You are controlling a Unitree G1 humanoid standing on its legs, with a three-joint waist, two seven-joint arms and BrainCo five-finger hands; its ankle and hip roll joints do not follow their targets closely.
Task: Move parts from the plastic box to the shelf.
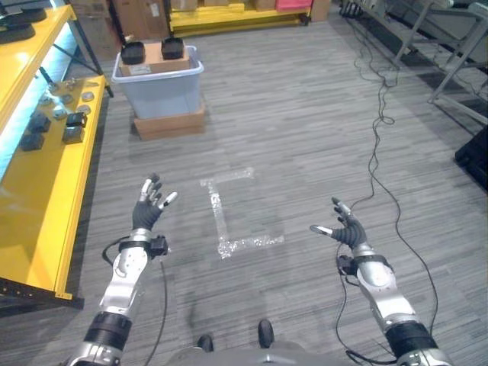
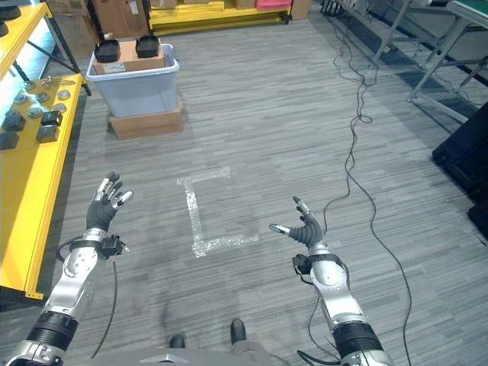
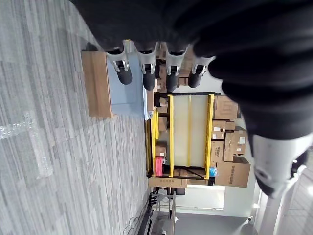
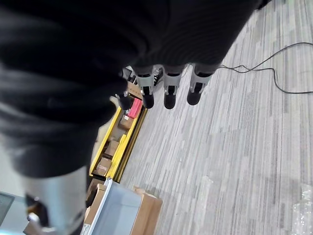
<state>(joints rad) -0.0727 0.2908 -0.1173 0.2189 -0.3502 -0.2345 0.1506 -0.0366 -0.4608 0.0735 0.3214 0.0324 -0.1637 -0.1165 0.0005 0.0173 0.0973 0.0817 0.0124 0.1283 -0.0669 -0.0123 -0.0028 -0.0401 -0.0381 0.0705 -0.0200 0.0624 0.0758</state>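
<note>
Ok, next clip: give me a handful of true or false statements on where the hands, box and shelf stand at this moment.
1. Both hands are empty with fingers spread: the left hand and the right hand. True.
2. The plastic box stands directly on the floor. False: it rests on a flat cardboard box.
3. Two black parts sit on top of the plastic box. True.
4. The yellow shelf is on the robot's right. False: it is on its left.
5. White tape marks the floor between the hands. True.

Plastic box [image 1: 158, 90] sits on a cardboard carton [image 1: 169, 122] well ahead of the left hand [image 1: 147, 207], shelf [image 1: 47, 164] just left of it, tape corner [image 1: 229, 216] between both hands.
</note>
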